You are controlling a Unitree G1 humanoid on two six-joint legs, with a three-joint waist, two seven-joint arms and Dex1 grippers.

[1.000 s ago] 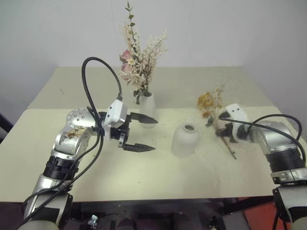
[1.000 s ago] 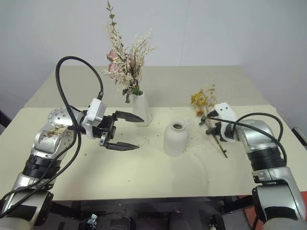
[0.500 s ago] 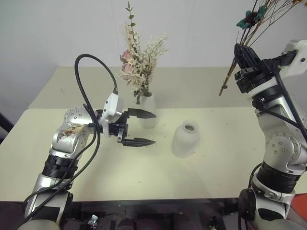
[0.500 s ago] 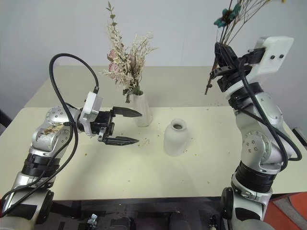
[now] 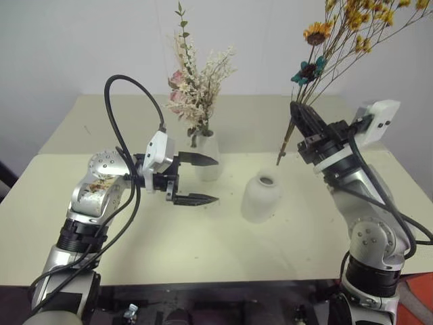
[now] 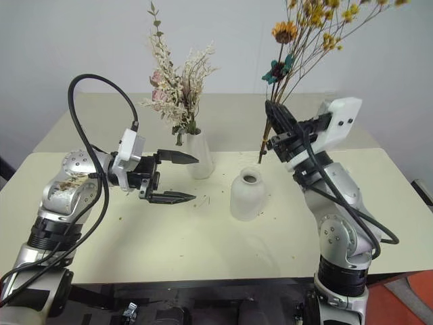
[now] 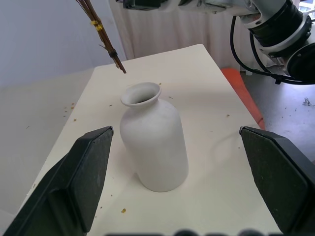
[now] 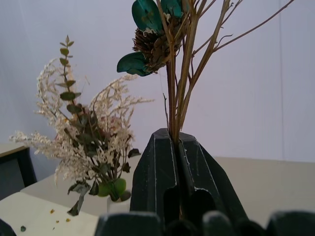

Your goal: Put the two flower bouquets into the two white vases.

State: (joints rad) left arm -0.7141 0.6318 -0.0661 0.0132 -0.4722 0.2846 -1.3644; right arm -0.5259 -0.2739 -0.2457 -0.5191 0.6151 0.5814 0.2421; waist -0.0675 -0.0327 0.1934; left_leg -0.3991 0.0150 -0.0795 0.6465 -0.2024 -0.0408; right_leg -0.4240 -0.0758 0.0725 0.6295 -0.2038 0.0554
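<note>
Right hand (image 5: 302,120) clamped on yellow bouquet (image 5: 338,37) stems; blossom tops cut off by frame edge. Stems run steeply up-right, cut ends hanging just above and behind squat vase (image 5: 261,197). Left hand (image 5: 200,179) wide open, empty, beside tall vase (image 5: 208,154) holding rose bouquet (image 5: 196,88) on table (image 5: 203,237).

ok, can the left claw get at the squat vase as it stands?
Probably yes. The left claw is open and faces the squat vase with bare table between them; the yellow bouquet hangs above in the right claw.
</note>
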